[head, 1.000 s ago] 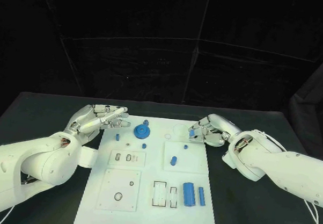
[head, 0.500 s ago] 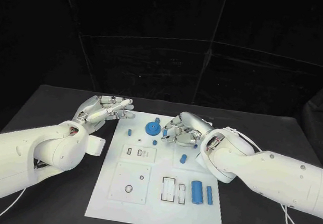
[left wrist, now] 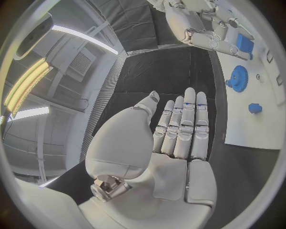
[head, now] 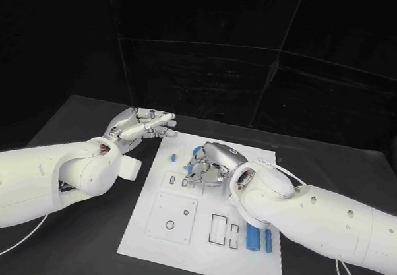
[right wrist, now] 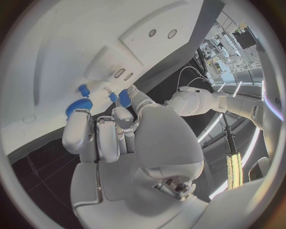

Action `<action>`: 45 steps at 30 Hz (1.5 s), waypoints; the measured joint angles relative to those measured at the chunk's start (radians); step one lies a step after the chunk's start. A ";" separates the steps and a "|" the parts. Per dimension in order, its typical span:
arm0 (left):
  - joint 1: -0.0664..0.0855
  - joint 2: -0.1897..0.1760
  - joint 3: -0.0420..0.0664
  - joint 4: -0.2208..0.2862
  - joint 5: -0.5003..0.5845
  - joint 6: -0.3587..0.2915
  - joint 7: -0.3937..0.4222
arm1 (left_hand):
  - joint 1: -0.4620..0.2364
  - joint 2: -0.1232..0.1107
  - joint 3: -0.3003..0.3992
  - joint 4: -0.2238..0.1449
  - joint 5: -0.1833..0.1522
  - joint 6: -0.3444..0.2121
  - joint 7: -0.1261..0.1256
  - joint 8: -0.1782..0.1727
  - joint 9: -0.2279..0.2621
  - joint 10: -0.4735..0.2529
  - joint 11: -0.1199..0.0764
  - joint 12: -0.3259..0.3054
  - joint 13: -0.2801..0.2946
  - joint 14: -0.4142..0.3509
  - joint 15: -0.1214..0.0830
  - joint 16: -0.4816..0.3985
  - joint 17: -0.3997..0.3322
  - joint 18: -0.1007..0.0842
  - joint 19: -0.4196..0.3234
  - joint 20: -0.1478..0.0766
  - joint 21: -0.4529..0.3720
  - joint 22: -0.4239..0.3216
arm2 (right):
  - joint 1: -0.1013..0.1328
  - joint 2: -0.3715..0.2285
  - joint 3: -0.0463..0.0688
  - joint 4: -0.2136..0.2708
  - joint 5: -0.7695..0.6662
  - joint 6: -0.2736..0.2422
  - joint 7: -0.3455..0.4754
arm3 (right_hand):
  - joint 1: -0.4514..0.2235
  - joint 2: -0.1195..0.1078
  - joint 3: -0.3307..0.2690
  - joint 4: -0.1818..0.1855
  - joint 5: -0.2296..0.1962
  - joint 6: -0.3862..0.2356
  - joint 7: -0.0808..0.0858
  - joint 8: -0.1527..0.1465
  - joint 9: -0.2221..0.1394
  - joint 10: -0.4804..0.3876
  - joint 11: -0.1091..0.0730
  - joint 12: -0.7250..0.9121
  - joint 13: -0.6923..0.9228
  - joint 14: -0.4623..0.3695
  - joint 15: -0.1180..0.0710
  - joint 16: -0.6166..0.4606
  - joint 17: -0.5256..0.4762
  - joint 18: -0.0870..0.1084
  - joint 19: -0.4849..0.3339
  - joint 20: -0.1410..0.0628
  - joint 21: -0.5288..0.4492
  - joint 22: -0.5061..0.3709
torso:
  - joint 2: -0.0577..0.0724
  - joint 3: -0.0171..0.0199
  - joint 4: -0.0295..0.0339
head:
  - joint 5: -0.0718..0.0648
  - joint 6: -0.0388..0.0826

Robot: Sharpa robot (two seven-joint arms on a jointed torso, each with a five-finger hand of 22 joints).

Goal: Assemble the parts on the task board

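Now, right robot hand (head: 210, 167): over task board (head: 208, 243), pinching a small blue part (right wrist: 124, 98).
Left robot hand (head: 142, 126): beside task board, fingers straight, holding nothing.

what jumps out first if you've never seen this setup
The white task board in the middle of the black table catches the eye first. Next, the right hand curled over small blue parts on the board's far half, while the left hand hovers flat beside the board's far left corner. Two blue cylinders lie near the right edge.

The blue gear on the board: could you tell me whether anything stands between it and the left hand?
Nothing visible does. In the left wrist view the left hand hovers over bare black table, fingers extended, with open space to the gear on the board.
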 measured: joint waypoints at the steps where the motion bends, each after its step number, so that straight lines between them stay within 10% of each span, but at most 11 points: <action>1: 0.001 0.000 0.000 0.000 0.000 0.000 0.000 | 0.000 0.000 0.000 0.000 0.000 0.000 0.000 0.000 0.000 0.000 0.000 0.000 0.000 0.000 0.000 0.000 0.000 0.000 0.000 0.000 0.000 0.000 | 0.000 0.004 -0.002 -0.003 -0.007 0.003 -0.004 | 0.000 0.000 0.000 0.000 0.000 0.000 0.000 0.000 0.000 0.000 0.000 0.000 0.000 0.000 0.000 0.000 0.000 0.000 0.000 0.000 0.000 0.000 | 0.000 0.0002 0.0001 | 0.002 -0.001; 45: 0.002 0.020 0.000 -0.014 0.001 0.007 -0.003 | 0.000 0.000 0.000 0.000 0.000 0.000 0.000 0.000 0.000 0.000 0.000 0.000 0.000 0.000 0.000 -0.004 0.001 0.000 0.000 0.000 -0.004 -0.001 | -0.006 0.018 -0.033 -0.019 -0.157 0.076 -0.040 | -0.042 -0.042 0.016 -0.003 -0.003 -0.017 0.005 0.002 0.002 -0.018 0.014 -0.039 -0.036 0.000 0.000 -0.003 -0.007 0.000 -0.002 0.009 0.000 -0.009 | 0.001 0.0044 -0.0014 | 0.008 -0.027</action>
